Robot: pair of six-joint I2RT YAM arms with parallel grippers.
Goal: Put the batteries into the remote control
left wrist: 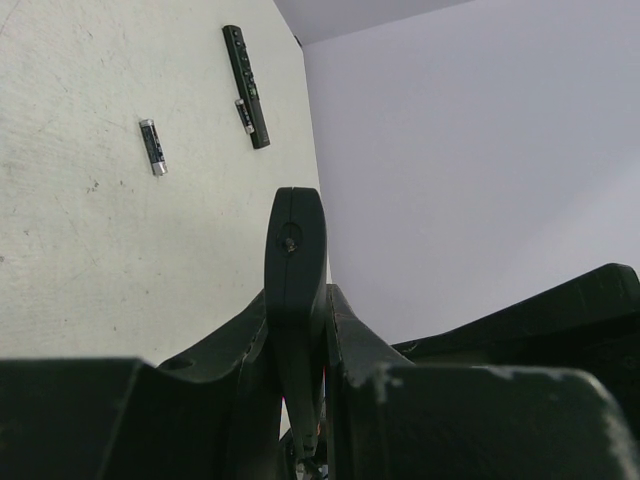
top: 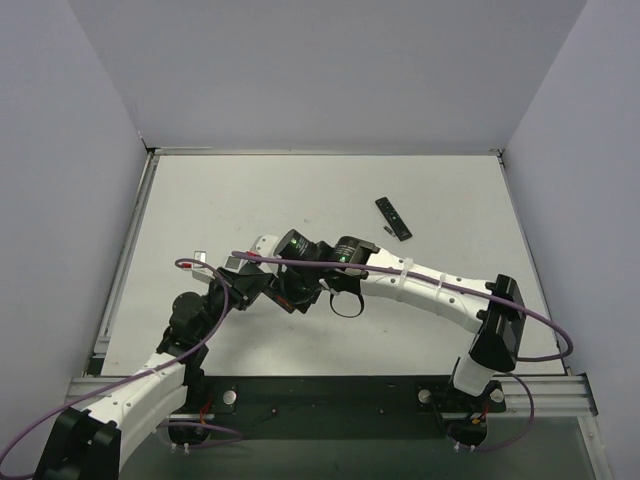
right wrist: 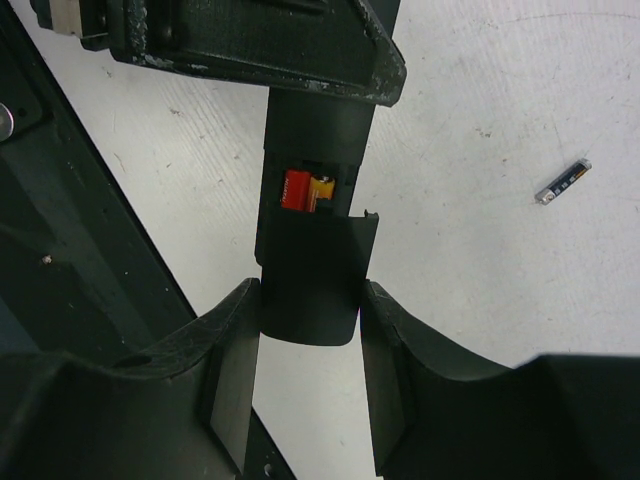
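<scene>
Right wrist view showed the right gripper (right wrist: 310, 305) with its jaws closed on the lower end of the black remote control (right wrist: 312, 130). The back cover (right wrist: 318, 265) sat slid partly open, and 1 red battery (right wrist: 297, 188) showed in the compartment. The left gripper (left wrist: 297, 345) had its jaws clamped on the same remote's other end. 1 dark battery (left wrist: 152, 147) lay loose on the desk (top: 250, 200), and a third battery (left wrist: 243, 115) lay just beside a second remote (left wrist: 246, 86).

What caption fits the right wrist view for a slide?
The right gripper grips the remote, its cover partly open on a red battery; another battery lies aside.
</scene>
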